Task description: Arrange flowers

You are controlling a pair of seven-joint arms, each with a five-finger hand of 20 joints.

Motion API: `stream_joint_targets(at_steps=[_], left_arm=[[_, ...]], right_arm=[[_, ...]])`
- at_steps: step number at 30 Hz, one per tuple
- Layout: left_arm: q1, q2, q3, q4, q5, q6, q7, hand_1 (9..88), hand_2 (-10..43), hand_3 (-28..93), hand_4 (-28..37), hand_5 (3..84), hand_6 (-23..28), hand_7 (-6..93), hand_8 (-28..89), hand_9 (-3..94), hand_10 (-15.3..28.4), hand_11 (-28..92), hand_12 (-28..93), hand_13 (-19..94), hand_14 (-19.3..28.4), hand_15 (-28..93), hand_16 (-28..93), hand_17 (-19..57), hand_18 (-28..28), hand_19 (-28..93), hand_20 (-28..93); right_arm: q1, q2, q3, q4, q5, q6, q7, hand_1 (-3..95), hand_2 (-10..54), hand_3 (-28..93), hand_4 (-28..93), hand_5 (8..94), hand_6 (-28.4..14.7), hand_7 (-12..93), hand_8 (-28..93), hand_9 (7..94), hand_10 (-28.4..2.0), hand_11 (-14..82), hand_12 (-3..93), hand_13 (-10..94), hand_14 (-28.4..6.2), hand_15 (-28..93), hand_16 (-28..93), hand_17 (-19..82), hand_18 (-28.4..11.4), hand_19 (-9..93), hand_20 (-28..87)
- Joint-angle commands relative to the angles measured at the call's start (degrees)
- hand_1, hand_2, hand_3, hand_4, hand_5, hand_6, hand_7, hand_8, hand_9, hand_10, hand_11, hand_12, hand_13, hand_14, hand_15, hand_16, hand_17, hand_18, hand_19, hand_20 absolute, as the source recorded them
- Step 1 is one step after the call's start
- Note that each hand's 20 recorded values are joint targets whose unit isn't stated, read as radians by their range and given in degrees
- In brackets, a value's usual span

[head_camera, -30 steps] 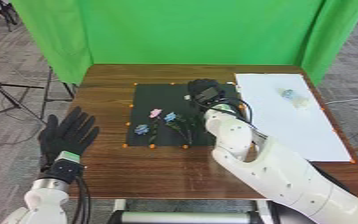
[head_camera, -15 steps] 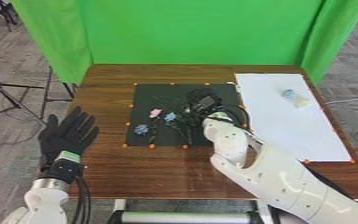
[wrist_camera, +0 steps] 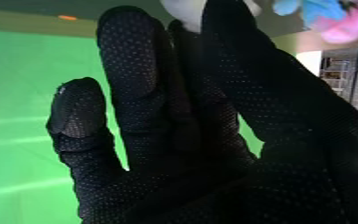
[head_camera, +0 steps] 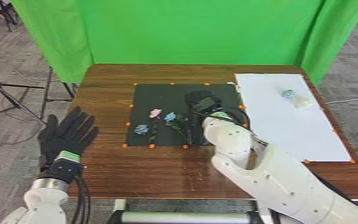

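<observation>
Light flowers, thin stems: take them low and gently

At the robot's end of the desk (head_camera: pixel 184 175), the left hand (head_camera: pixel 64 132) lies open off the left edge, its fingers straight and apart.

Beyond it, the flowers lie on the dark mat (head_camera: pixel 162 92): a blue flower (head_camera: pixel 142 129) at the left, then a light blue flower (head_camera: pixel 170 116) and a pink flower (head_camera: pixel 155 113) beside each other, stems toward the robot. They look like artificial ones, so I judge them light, with soft heads that crush easily and stems thin but fairly stiff. The place to pinch is the bare stem below the head; a grip on the petals could bend them or let the stem swing.

Farther on, the right hand (head_camera: pixel 202 101) is over the mat, its fingers nearly straight and slightly apart, the thumb close in front of them. In the right wrist view a white flower (wrist_camera: pixel 186 10) shows behind their tips; whether they touch it I cannot tell.

To the right, on the white board (head_camera: pixel 278 115), is a pale, bluish thing, probably the vase (head_camera: pixel 295 99). I cannot tell whether it stands or lies, or holds anything. If light, it could tip as stems go in.
</observation>
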Motion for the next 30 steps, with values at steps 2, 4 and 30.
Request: stream_joint_targets(at_steps=[2, 4, 30], left_arm=[[1.0, -0.65, -0.69, -0.36, 0.1, -0.11, -0.73, 25.7, 9.7, 70, -28.3, 33.3, 7.0, 17.6, -11, 26.3, 13.2, 21, 11, 19, 13.6, 33, -7, -6.5, 12.4, 31, 9], [1.0, -0.52, -0.59, -0.35, -0.03, -0.17, -0.61, 25.7, 9.7, 70, -28.3, 33.4, 7.0, 17.5, -11, 26.3, 13.2, 21, 11, 19, 13.6, 33, -7, -6.5, 12.4, 31, 9], [2.0, 0.59, -1.08, -0.19, -0.15, 0.26, 0.44, 25.8, 9.8, 70, -28.3, 33.4, 7.0, 17.4, -11, 26.4, 13.3, 21, 11, 19, 13.7, 33, -7, -6.5, 12.4, 31, 9]], right_arm=[[-1.4, 1.6, 3.0, -4.9, 2.4, -4.1, 0.9, 52.1, -9.5, 76, -27, 62.0, -3.8, 16, -12, 62.7, -15.6, 13.1, 15.2, 67, -8.2, 49, 38, 38, -23.5, 89, 35], [-1.8, 1.8, 3.6, -5.9, 3.1, -5.0, 1.0, 50.8, -9.5, 76, -27, 61.8, -4.0, 16, -12, 62.5, -15.8, 13.1, 15.3, 67, -8.7, 50, 37, 38, -23.7, 89, 35], [-3.8, 18.8, 19.1, 9.8, 7.7, 2.3, 15.0, 37.8, -9.5, 79, -25, 50.0, -8.9, 13, -10, 43.2, -21.2, 10.7, 14.8, 38, -20.3, 49, 14, 29, -25.3, 81, 30]])
